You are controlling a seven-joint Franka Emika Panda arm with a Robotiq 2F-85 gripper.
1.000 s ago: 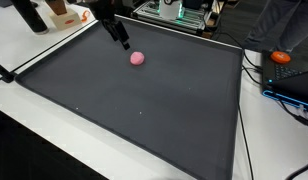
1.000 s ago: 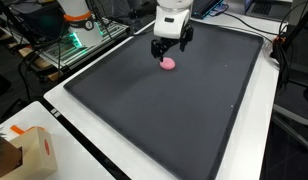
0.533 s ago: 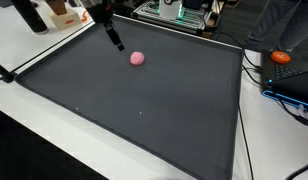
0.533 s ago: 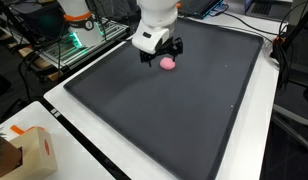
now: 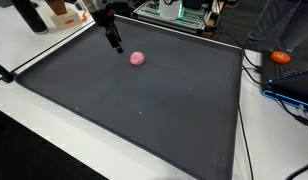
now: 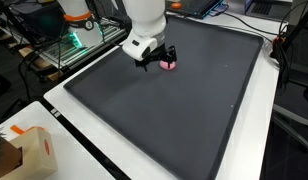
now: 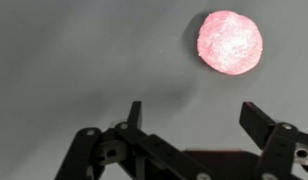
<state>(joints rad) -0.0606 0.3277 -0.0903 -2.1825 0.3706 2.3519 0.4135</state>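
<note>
Pink ball (image 5: 138, 58), 1 item, lies on the dark mat (image 5: 144, 120) in an exterior view, toward the far edge; the claw (image 5: 118, 47) hangs just beside it, apart. In an exterior view the claw (image 6: 154, 60) partly covers the ball (image 6: 170, 65); 1 cardboard box (image 6: 29, 150) stands on the white surface (image 6: 66, 150), contents not visible. Wrist view: claw (image 7: 192, 108) released, 2 fingers spread, empty; ball (image 7: 230, 42) beyond them, untouched.

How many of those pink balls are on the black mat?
1. The pink ball lies on the black mat, just ahead of the open fingers and not touching them. No other shows, though the arm hides a little of the mat.
</note>
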